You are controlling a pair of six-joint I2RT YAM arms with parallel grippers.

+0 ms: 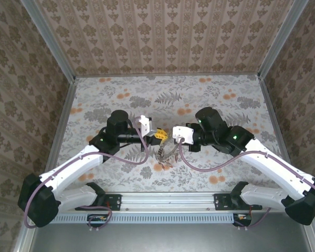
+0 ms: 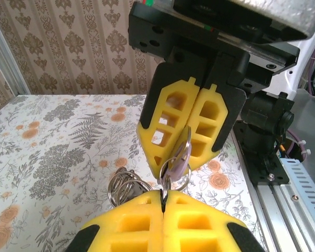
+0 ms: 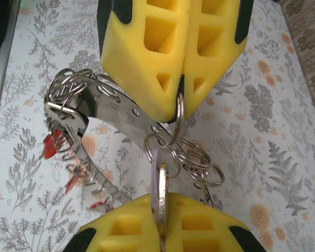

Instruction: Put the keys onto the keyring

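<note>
The flower-patterned surface (image 1: 94,94) stretches out between papered walls. The left arm (image 1: 73,168) and the right arm (image 1: 273,163) reach in from the near edge and meet nose to nose over its middle.

The left claw (image 1: 160,135) is clenched, its yellow fingers (image 3: 147,63) pressed flat together. They pinch a thin split ring (image 3: 178,113) right at their tips. The right claw (image 1: 174,135) faces it, almost touching, and is clenched as well. It grips a pale flat key (image 3: 160,184) edge-on between its pads (image 2: 170,121).

The key's head passes through the same knot of wire loops as the split ring, so the two claws are linked by the bundle between them.

The keyring (image 3: 115,113), a flat dull metal band with small holes along it, hangs just beside the left claw. From the right wrist it curves away to the left and upward from those fingertips, and neither claw grips it. From above it dangles below the two claws, toward the near edge. I cannot tell whether its lower end touches the surface.

More keys (image 3: 52,146), small and red-headed, hang blurred along the band's far curve, well clear of both claws. A cluster of small loose rings (image 3: 199,163) sits next to the held key.
</note>
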